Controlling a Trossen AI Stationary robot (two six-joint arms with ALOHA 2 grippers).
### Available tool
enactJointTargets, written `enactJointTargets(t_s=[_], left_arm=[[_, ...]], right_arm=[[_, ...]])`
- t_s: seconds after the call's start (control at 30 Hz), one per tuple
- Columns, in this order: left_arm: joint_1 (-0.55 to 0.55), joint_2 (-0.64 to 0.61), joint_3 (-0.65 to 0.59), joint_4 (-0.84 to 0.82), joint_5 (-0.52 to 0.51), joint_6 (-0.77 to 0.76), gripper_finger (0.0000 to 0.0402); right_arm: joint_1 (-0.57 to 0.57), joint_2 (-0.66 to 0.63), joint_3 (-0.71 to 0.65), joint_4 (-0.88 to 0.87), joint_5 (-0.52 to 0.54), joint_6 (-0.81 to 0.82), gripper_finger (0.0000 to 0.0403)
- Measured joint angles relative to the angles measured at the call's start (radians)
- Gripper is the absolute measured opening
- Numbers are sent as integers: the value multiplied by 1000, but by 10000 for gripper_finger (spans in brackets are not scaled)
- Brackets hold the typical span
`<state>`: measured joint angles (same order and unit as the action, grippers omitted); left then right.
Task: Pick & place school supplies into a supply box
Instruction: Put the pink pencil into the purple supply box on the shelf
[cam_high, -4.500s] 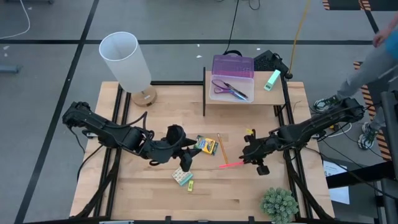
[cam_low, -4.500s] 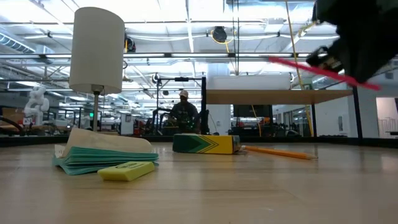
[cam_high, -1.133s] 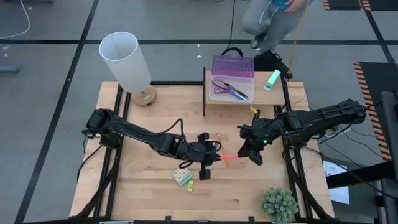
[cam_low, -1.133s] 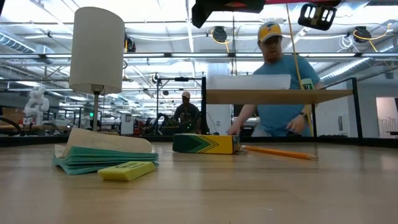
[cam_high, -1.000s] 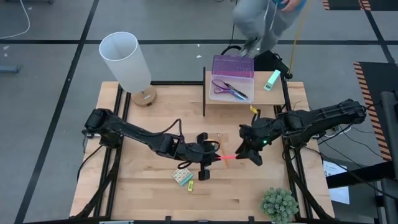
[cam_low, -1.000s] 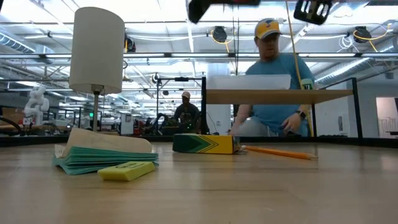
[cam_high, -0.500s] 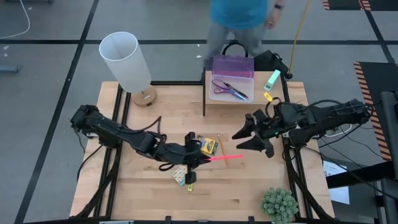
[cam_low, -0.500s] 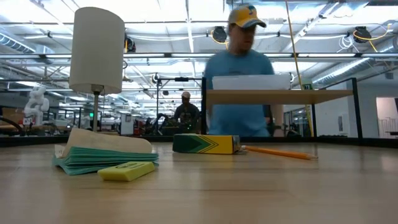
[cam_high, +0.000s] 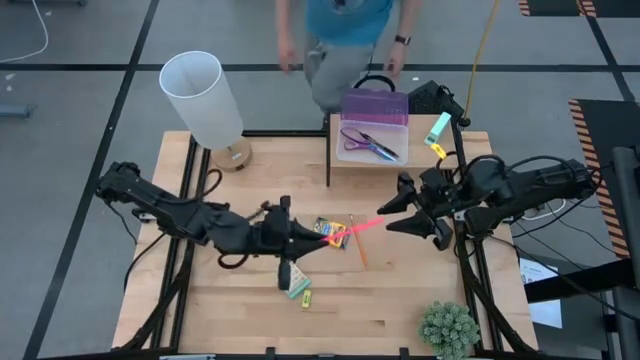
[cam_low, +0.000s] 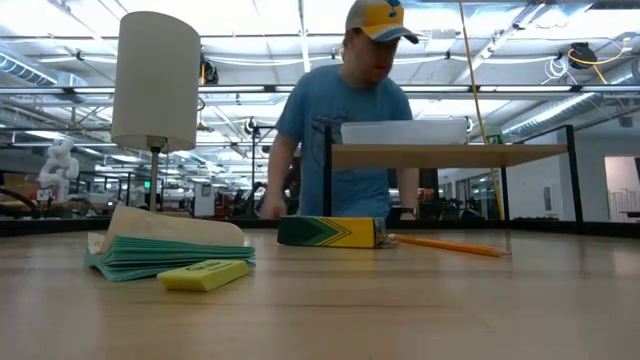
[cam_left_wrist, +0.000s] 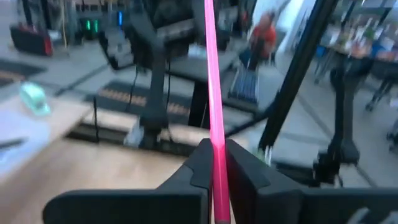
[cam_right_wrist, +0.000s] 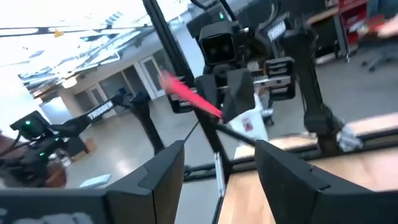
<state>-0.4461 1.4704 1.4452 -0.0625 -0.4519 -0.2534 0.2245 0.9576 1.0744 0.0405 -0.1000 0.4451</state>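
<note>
Handover complete: the left gripper (cam_high: 322, 238) is now gripping the pink pen (cam_high: 362, 225) alone, while the right gripper (cam_high: 392, 216), fingers spread wide, is backing away; boxing remains.

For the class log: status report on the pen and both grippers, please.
Left gripper shut on pink pen, held above the table. Right gripper open, near the pen's far tip. Supply box open on its shelf, scissors inside. Person behind box.
</note>
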Motion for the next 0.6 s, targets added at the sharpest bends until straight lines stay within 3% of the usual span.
enactJointTargets(t_s=[0.27,0.6], left_arm=[[4,0,0,169,-34,68,26],[51,10,-1,378,-34,159,26]], right_arm=[[16,20,0,100,57,-79,172],[66,53,0,236,212,-176,171]])
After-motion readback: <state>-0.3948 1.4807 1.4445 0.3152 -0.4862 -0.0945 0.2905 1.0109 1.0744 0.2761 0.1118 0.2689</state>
